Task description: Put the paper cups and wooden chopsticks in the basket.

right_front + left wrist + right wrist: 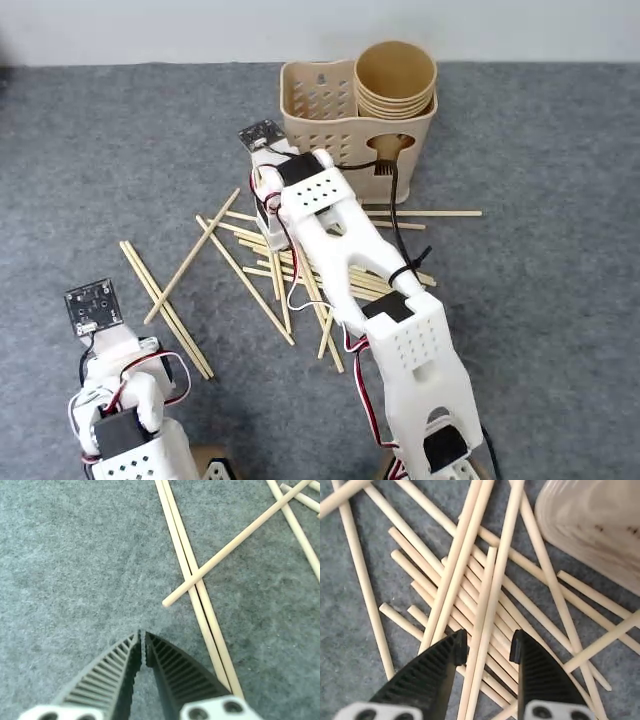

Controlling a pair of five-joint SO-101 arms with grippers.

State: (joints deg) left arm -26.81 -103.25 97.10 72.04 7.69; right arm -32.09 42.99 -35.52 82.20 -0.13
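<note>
Grey felt-like matting (540, 260) is recorded across the whole table, with a pale wall along the far edge.

High view: a beige perforated basket (318, 105) is stood at the far side of the table. A nested stack of paper cups (396, 72) is seated upright in its compartment on the robot's right. Wooden chopsticks (165, 308) are scattered on the matting in front of the basket, most of them crossed in a heap, with a few lying apart towards the left. The right arm (335, 235) is stretched forward over the heap, its wrist close to the basket's front wall. The left arm (120, 405) is held back at the near left corner, just beside the outermost sticks.

Left wrist view: the left gripper (142, 639) is pointed down at bare matting, its ribbed jaws drawn together so that the tips meet, with nothing held. A side-by-side pair (201, 597) of sticks is laid just beside it, crossed by a single stick (235, 540).

Right wrist view: the right gripper (488, 647) is positioned over the dense heap (470, 575), its jaws set apart, and two sticks side by side are seen running through the gap between them. Contact between the tips and the sticks cannot be determined. A corner of the basket is noted just beyond the heap.
</note>
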